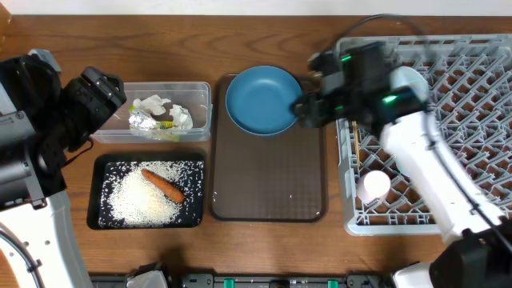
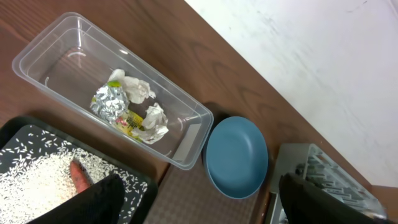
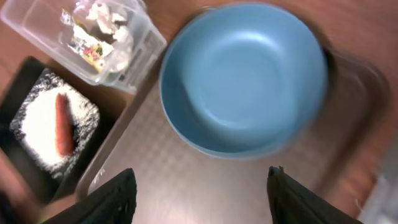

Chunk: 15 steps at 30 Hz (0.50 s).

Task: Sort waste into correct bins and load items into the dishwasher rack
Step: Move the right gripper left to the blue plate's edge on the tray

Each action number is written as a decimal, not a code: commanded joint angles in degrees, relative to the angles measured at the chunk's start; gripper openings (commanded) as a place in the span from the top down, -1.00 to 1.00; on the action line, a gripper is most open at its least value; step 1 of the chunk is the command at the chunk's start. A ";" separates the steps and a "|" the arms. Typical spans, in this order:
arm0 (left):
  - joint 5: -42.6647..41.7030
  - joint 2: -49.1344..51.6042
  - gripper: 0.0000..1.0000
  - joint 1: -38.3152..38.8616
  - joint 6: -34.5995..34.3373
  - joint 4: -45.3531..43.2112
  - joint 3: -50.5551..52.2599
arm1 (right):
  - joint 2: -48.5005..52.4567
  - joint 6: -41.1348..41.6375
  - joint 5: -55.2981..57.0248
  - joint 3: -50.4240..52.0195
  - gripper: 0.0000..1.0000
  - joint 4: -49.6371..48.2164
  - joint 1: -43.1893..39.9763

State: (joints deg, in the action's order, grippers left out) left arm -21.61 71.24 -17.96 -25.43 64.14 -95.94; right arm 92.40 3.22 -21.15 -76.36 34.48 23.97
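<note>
Our right gripper (image 1: pixel 306 110) hangs at the right rim of the round blue plate (image 1: pixel 262 99). Its fingers (image 3: pixel 115 199) are partly open, with only the bare brown serving tray (image 1: pixel 268 184) between them. The plate sits at the far end of that tray. In the right wrist view it lies just beyond the fingertips, not between them. That picture is blurred, but no finger touches the rim.

Our left gripper (image 2: pixel 200 186) also has its jaws apart and holds nothing. It is on the left of the scene, near the clear tub (image 1: pixel 202 90) and well apart from the plate.

The overhead view alone gives us the whole layout. The tub is left of the plate and the black tray (image 1: pixel 96 192) is on the tub's near side. The rack (image 1: pixel 472 120) is on the right, with the pale pink cup (image 1: pixel 373 186) in its near-left part.

The left wrist view shows the tub's contents more clearly. We see crumpled white paper (image 2: pixel 134 87) beside a silver and green-yellow wrapper (image 2: pixel 111 102). It also shows a corner of the black tray, where the carrot (image 2: pixel 79 177) lies on the rice (image 2: pixel 34 177).

The right wrist view shows the plate's inside, which is bare.
</note>
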 commanded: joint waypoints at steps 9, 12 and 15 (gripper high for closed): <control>0.48 -0.09 -0.64 -0.24 0.79 0.13 -0.28 | 7.13 -1.81 30.64 8.20 -0.35 -19.65 18.21; 0.46 -0.07 -0.64 -0.24 0.76 0.13 -0.28 | 11.80 -1.57 29.38 8.20 -0.30 -22.18 18.97; 0.46 -0.09 -0.64 -0.24 0.79 0.13 -0.28 | 16.79 -1.60 26.86 8.20 -0.30 -24.63 19.32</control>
State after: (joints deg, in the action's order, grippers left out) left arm -21.63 71.24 -17.96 -25.43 64.16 -95.94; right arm 105.97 2.13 5.02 -68.82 10.50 42.39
